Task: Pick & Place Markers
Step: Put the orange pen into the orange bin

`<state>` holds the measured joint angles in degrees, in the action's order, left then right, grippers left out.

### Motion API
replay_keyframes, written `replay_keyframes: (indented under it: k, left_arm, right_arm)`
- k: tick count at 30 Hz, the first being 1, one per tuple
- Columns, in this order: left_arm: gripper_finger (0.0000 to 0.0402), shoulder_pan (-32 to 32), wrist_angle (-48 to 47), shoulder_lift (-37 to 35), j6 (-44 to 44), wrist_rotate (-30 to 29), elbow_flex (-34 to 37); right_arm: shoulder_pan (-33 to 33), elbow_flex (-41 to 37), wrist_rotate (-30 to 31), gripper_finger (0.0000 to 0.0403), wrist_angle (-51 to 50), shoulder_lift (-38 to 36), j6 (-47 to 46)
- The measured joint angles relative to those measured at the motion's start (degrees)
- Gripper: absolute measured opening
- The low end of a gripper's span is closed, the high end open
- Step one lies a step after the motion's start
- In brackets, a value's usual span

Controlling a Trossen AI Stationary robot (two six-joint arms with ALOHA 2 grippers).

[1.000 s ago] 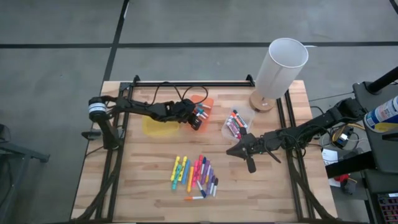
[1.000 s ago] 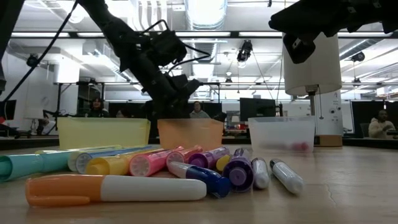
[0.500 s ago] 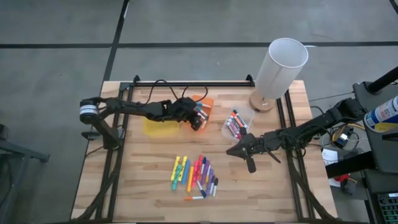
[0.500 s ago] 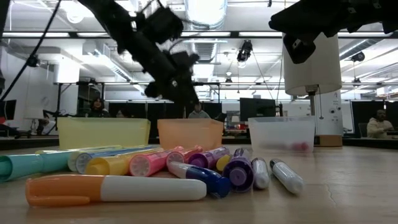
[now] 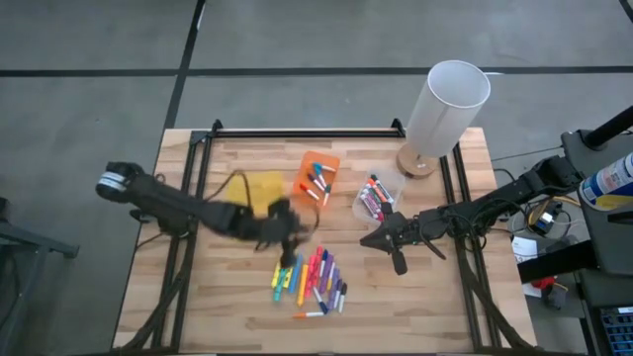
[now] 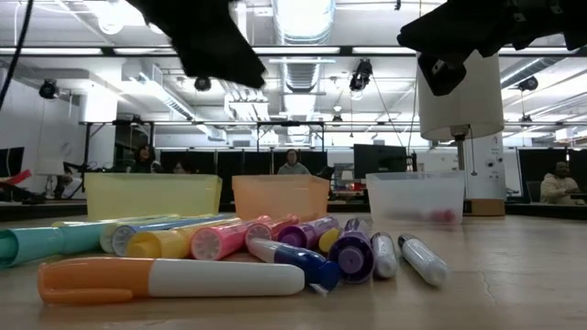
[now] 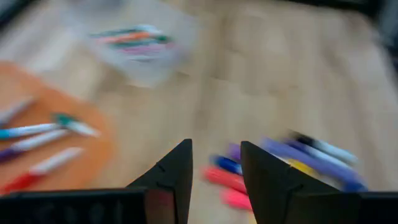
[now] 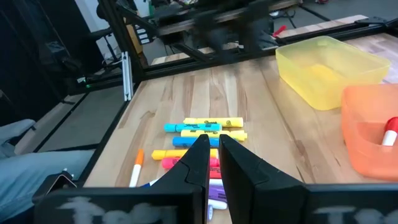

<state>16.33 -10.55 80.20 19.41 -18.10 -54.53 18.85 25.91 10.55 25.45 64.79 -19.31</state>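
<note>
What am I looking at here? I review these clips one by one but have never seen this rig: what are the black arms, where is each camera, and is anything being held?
These are two robot arms at a wooden table. One camera looks straight down, one sits at table-top height, and one rides on each wrist.

The left gripper is open and empty, over the top edge of the loose markers spread on the wood. The right gripper waits shut and empty near the clear bin, which holds several markers.

Also on the table: an orange bin with a few markers in it, a yellow bin that looks empty in the right wrist view, and a white lamp at the back corner. People show far off in the room behind.
</note>
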Motion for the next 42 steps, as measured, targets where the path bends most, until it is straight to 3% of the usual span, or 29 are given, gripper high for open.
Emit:
replay_keyframes:
  k: [6,12,22,30,42]
  left_arm:
    - [0.0128,13.5,0.7,2.5,3.3,-8.0,0.3]
    - [0.0128,19.7,3.6,6.9,3.9,-9.7,-0.6]
    - [0.0128,21.0,3.6,17.6,8.6,-9.6,-6.5]
    - [0.0128,21.9,2.9,27.7,10.3,-5.8,-14.8]
    - [0.0128,22.5,-0.7,34.7,13.2,-2.5,-19.2]
  right_arm:
    - [0.0,0.0,0.0,0.0031,-0.2,0.0,0.0]
    - [0.0,0.0,0.0,0.0031,-0.3,0.0,0.0]
    - [0.0,0.0,0.0,0.0031,-0.5,0.0,0.0]
    - [0.0,0.0,0.0,0.0031,-1.5,0.0,0.0]
    - [0.0,0.0,0.0,0.0031,-1.3,0.0,-0.2]
